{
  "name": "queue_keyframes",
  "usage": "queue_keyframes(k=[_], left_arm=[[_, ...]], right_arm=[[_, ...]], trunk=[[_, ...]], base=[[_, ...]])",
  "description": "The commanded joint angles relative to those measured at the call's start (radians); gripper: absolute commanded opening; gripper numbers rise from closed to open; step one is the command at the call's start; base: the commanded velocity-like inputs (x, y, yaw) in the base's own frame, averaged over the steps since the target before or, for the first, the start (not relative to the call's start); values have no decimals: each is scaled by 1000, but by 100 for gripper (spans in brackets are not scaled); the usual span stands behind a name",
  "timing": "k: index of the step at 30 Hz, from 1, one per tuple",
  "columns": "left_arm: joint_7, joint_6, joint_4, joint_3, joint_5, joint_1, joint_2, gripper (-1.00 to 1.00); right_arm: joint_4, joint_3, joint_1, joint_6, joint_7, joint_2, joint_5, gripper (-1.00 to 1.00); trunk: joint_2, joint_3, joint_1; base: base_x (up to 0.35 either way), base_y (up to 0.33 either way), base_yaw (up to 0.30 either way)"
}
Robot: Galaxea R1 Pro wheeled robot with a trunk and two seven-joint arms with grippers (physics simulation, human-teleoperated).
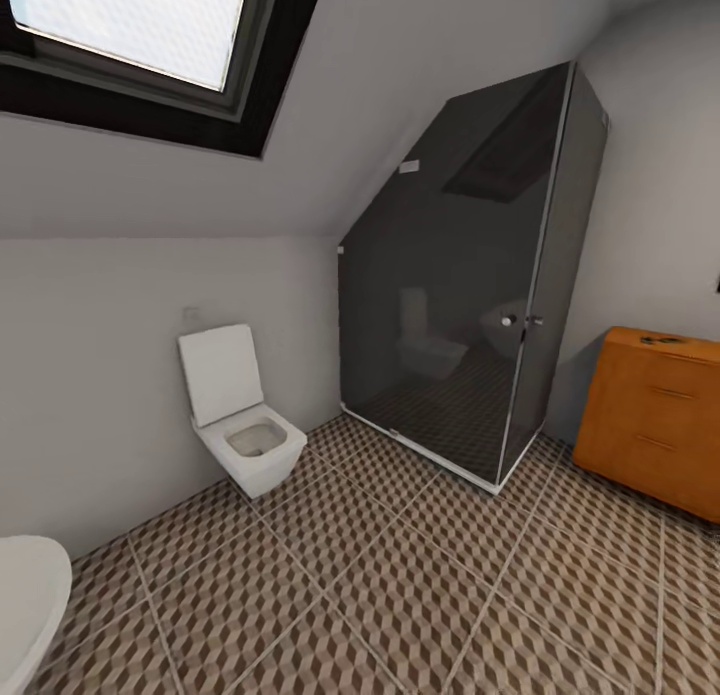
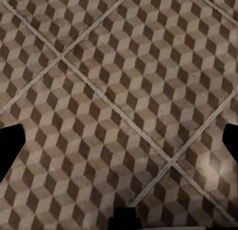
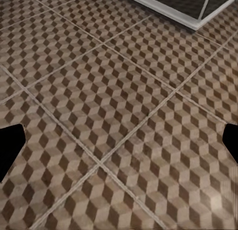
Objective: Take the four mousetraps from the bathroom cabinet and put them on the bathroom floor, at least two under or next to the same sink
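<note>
The orange-brown cabinet point(image 1: 655, 420) stands against the wall at the far right in the head view, its drawers shut. On its flat top lies a small flat patch with dark parts, the mousetraps point(image 1: 660, 340), too small to count. The cube-patterned bathroom floor point(image 1: 400, 585) spreads across the lower half of that view. The bathroom sink is partly in view. My left gripper point(image 2: 119, 145) hangs open above bare floor tiles point(image 2: 114, 91), its dark fingertips point(image 2: 10, 148) far apart. My right gripper point(image 3: 119, 145) is open too, over floor tiles point(image 3: 124, 106), with nothing between its fingers.
A dark glass shower enclosure point(image 1: 470, 275) fills the far corner beside the cabinet, its white base rim point(image 3: 173, 14) also in the right wrist view. A white wall-hung toilet point(image 1: 245, 420) is at the left. The rounded white sink point(image 1: 25, 595) edges in at the bottom left.
</note>
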Motion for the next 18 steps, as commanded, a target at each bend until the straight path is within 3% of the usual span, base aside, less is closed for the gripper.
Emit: queue_keyframes(k=[1,18], left_arm=[[0,-2,-1,1,0,1,0,100],[1,-2,0,1,0,0,-2,100]], right_arm=[[1,1,-1,-2,-6,0,6,100],[1,1,-1,-2,-6,0,6,100]], trunk=[[-1,-1,0],[-1,-9,0]], base=[[0,0,-292],[0,0,-292]])
